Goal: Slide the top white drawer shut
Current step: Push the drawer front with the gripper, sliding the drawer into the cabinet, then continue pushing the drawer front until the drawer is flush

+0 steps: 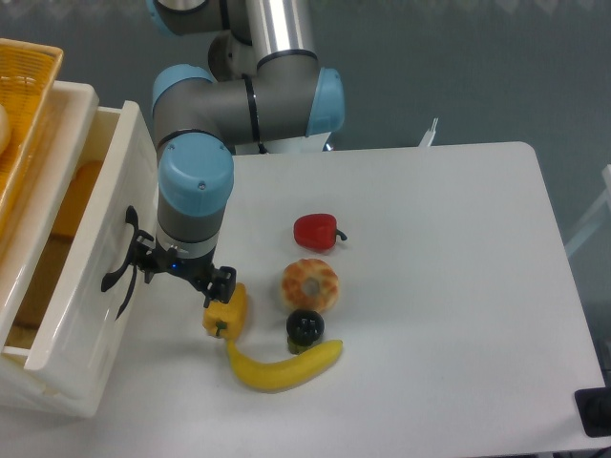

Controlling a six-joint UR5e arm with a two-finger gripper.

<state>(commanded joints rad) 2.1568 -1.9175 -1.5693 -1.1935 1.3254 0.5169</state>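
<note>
The arm reaches down from the top of the view, elbow bent, its blue-capped wrist pointing straight down at the left side of the worktop point(430, 286). The tool point(179, 272) sits just beside the black handle point(119, 272) of the top white drawer point(91, 248); its fingers are spread wide open. The drawer stands at the left edge, only partly pulled out, with orange-yellow and brown food dimly visible inside. An orange basket point(24, 105) sits above it. Near the tool lie a yellow pepper point(226, 312), banana point(284, 364), and red pepper point(317, 231).
</note>
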